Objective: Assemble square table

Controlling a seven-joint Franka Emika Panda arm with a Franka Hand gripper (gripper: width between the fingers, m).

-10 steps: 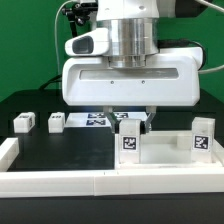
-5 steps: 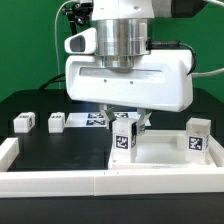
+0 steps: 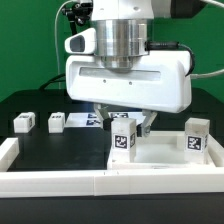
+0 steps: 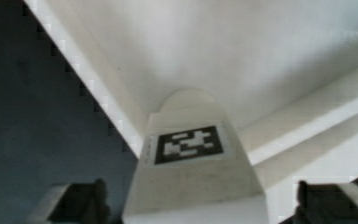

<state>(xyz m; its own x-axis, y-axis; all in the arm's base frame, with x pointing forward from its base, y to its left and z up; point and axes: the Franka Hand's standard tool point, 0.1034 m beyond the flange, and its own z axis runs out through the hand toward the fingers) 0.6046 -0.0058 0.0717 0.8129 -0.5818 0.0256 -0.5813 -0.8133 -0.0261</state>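
Observation:
The square table's white slab [image 3: 165, 152] lies at the exterior view's right with two tagged legs standing on it: a near one [image 3: 123, 140] and one at the far right [image 3: 198, 137]. My gripper [image 3: 124, 120] hangs straight over the near leg. In the wrist view that leg [image 4: 197, 160] stands between my two dark fingertips [image 4: 78, 202] with a gap on each side, on the slab [image 4: 247, 50]; the gripper [image 4: 206, 205] is open. Two loose white legs [image 3: 24, 122] [image 3: 56, 122] lie on the black table at the left.
The marker board [image 3: 88, 120] lies flat to the right of the loose legs, partly hidden by my hand. Long white border rails [image 3: 90, 180] run along the front and left edges of the black table.
My hand has turned about its vertical axis since one second ago. The near leg and the far-right leg have both shifted slightly to the exterior view's left. Little differs over the last half second.

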